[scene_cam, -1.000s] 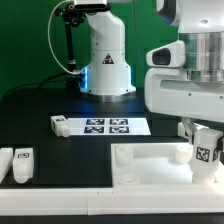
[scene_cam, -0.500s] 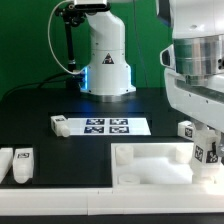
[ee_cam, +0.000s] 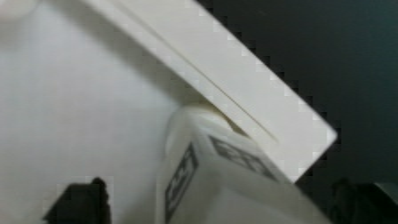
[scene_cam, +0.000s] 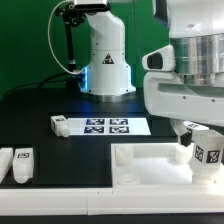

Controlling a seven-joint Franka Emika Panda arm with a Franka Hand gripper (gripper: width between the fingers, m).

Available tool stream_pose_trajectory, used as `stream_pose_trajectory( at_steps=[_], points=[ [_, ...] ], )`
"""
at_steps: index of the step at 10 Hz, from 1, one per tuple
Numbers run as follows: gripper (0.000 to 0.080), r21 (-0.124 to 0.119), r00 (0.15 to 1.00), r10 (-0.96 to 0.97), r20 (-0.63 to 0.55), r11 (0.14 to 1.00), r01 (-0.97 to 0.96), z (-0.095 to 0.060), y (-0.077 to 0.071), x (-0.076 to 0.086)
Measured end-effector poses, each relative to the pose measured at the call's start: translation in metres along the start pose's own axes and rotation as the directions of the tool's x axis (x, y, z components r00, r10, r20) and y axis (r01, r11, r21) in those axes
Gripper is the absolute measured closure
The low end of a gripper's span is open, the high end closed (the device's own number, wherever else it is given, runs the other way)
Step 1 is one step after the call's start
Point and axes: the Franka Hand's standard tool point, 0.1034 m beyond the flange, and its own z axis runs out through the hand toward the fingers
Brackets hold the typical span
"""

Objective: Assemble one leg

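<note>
Looking across the exterior view, the gripper [scene_cam: 203, 140] hangs at the exterior view's right over the panel [scene_cam: 150, 160], where a leg [scene_cam: 207, 150] stands at the near right corner; whether the jaws grip it cannot be told. Other legs [scene_cam: 23, 163] lie loose at the left. The wrist view shows that leg [ee_cam: 222, 165] against the panel's rim [ee_cam: 249, 85], seemingly seated but unconfirmed.

free: bare desk [scene_cam: 40, 110] ahead of marker board [scene_cam: 105, 126] | blocked: panel [scene_cam: 150, 165] right corner by leg [scene_cam: 207, 152], arm overhead | spare legs [scene_cam: 22, 163] at exterior view's left edge
</note>
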Motion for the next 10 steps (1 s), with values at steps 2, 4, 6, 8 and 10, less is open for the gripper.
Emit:
stream_pose_trajectory(
  at_steps=[2,4,6,8,10],
  points=[
    [0.0152,-0.002,0.991,-0.135,-0.001,0.991,0.135,0.0011,0.0016,0.0013],
    [0.0151,-0.035,0.891,-0.454,-0.025,0.891,0.453,0.0013,0.0016,0.0039],
    [0.0151,-0.050,0.769,-0.638,-0.044,0.770,0.636,-0.0011,-0.0015,0.0085],
    [0.0271,-0.051,0.788,-0.614,-0.045,0.789,0.612,-0.0003,-0.0006,0.0089],
    [0.0516,-0.044,0.846,-0.532,-0.048,0.847,0.530,0.0004,-0.0007,0.0084]
  ],
)
